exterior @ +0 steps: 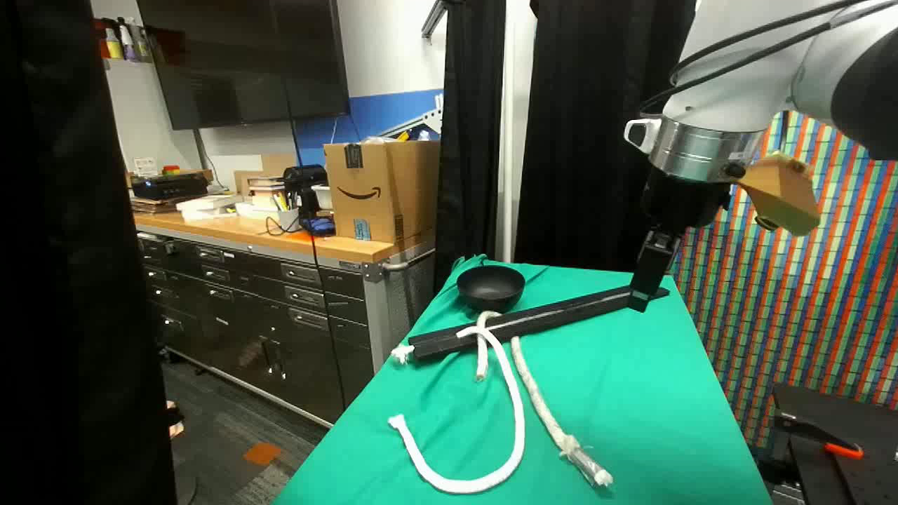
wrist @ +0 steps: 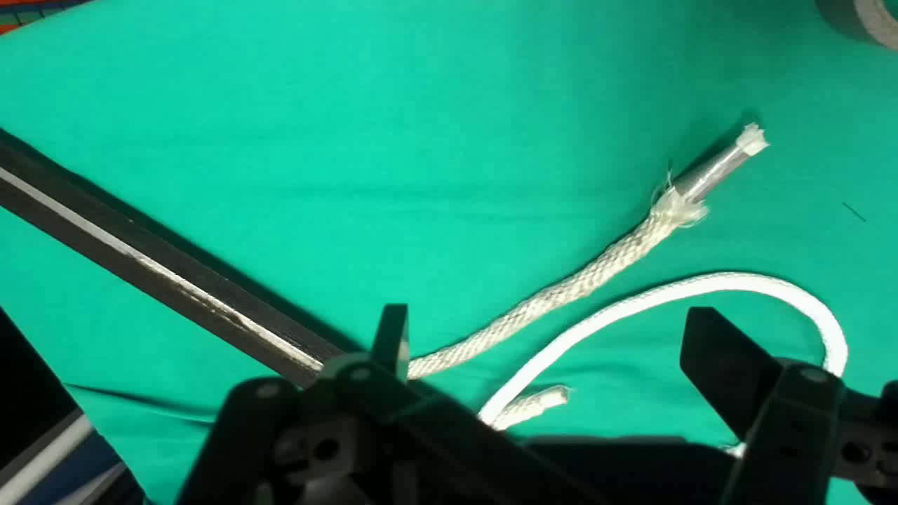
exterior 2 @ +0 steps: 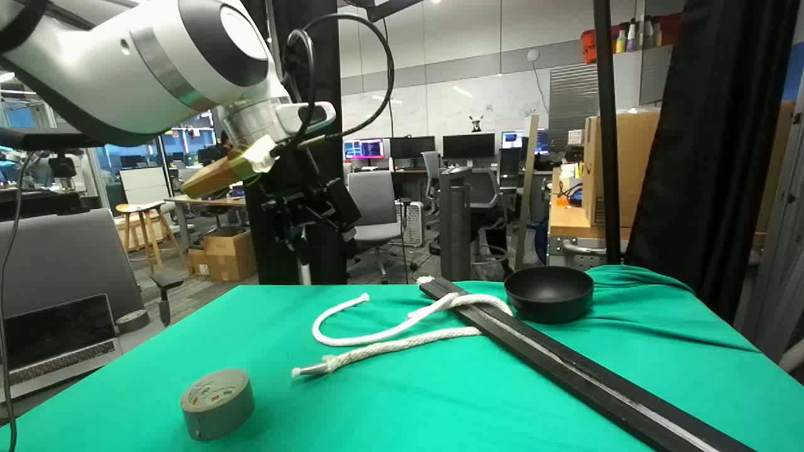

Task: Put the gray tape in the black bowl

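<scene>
Lying amid open cloth point(exterior 2: 377, 411), gray tape point(exterior 2: 218, 409)

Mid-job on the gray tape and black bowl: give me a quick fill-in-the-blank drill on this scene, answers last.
The gray tape roll rests on a cloth whose color is ____.
Of the gray tape roll and the black bowl, the one nearer the long black rod is the ____.
In the wrist view, the pincer is not shut but ____.
There, the gray tape roll is cut off at the picture's ____ corner.

Missing words: green; black bowl; open; upper right.
</scene>
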Controlling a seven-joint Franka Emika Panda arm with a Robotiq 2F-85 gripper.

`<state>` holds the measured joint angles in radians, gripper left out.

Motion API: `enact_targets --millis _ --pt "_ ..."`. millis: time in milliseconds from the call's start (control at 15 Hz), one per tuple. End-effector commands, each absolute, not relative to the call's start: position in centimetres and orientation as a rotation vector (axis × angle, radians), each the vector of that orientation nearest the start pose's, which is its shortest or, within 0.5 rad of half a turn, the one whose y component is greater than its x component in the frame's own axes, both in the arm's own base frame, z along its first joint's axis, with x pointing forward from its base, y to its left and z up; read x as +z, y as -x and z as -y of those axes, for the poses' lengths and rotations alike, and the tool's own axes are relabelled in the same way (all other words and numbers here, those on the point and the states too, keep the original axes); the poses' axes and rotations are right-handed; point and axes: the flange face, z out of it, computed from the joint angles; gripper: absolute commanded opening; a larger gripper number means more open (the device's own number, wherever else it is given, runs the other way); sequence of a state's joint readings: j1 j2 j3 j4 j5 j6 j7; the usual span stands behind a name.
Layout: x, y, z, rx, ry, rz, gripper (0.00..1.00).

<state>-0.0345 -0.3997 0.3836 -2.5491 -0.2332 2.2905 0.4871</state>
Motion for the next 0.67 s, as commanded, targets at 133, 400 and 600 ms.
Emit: enact_targets --millis 133,400,600 --pt "41.63 -40.29 -14.14 -0.401 3.376 -0.02 1.0" --pt "41.72 -40.33 -14.17 -0.404 3.375 -0.02 1.0" --pt "41.72 -40.33 -14.17 -0.404 3.375 -0.02 1.0"
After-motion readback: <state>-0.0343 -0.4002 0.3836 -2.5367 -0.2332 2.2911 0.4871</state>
